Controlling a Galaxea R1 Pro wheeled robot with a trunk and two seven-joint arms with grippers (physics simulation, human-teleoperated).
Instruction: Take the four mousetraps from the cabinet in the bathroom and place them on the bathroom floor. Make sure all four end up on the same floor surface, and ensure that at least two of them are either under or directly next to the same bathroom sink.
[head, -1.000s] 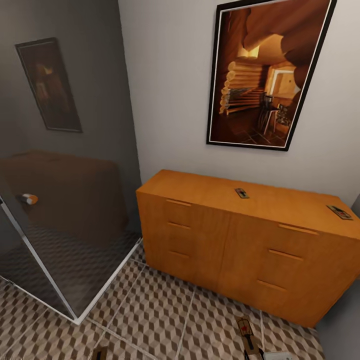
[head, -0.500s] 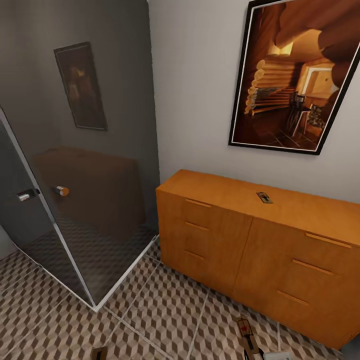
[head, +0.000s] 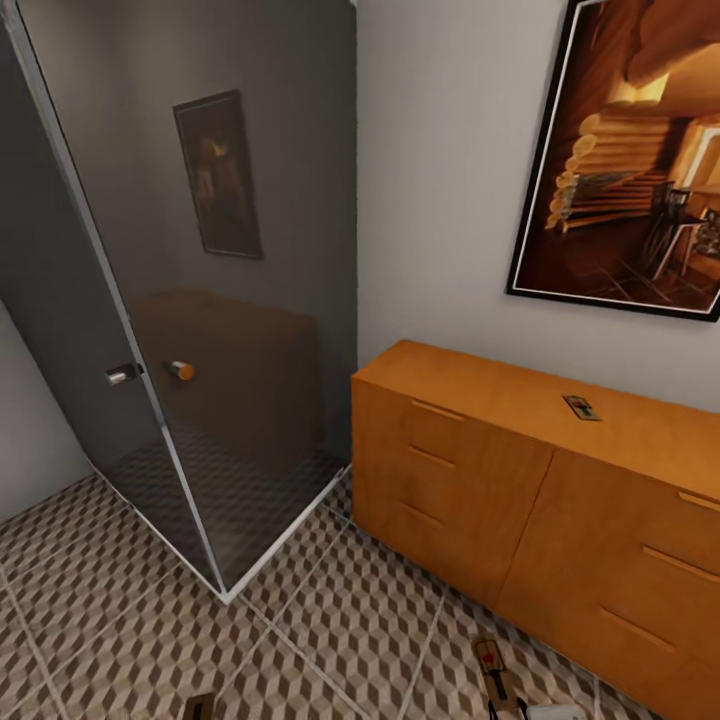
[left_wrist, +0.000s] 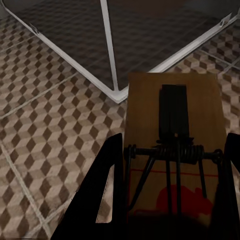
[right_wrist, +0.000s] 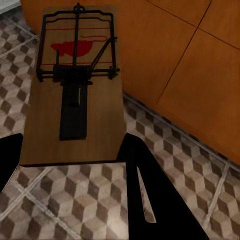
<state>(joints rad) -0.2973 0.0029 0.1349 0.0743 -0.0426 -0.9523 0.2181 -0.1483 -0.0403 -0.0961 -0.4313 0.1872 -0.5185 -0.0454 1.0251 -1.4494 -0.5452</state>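
Left hand (left_wrist: 170, 200) clamps trap (left_wrist: 172, 145) by long edges, above tiled floor (left_wrist: 45, 125). Right hand (right_wrist: 70, 172) grips second trap (right_wrist: 75, 85) by short end. Third trap (head: 581, 406) on cabinet (head: 480, 470). Boards likely light, stiff; spring wire snaggy, so hold wood edges.

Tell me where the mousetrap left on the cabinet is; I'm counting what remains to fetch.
In the head view, one mousetrap lies flat on the orange cabinet, right of the glass shower enclosure, below the framed picture.
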